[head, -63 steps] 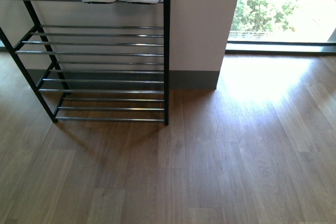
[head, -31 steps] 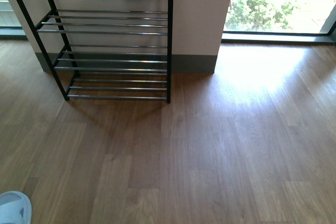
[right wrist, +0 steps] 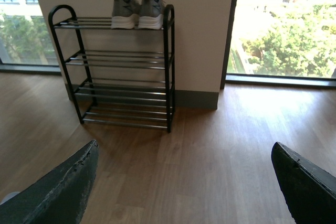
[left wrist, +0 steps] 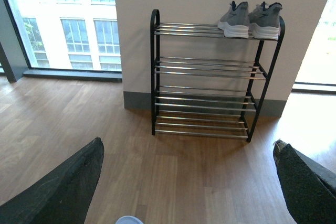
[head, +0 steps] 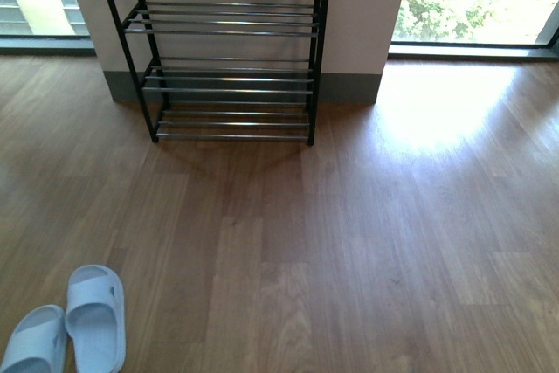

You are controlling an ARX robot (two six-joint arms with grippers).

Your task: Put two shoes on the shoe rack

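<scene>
With the 2 shoes [left wrist: 236, 22] side by side on the rack [left wrist: 155, 77], the placing looked done. What seemed left was to stay clear, and doing that well would mean holding both arms low and away from the black frame so nothing nudged the pair. It would also mean minding the 2 pale slippers [head: 94, 316] on the floor [head: 367, 242] at the front left. The left gripper [left wrist: 187, 145] was released and empty, its dark fingers [left wrist: 68, 182] spread wide at the edges of its wrist view. The right gripper [right wrist: 184, 148] was likewise spread and held nothing. The shoes [right wrist: 126, 13] sat on the top shelf at its right end, toes to the wall [right wrist: 199, 24], white soles resting across the chrome rods. They were well apart from both grippers, which were set back from the rack over bare floor and touched nothing. In the front view the rack [head: 229, 79] stood against the wall, its top shelf cut by the frame edge; neither arm showed there.
</scene>
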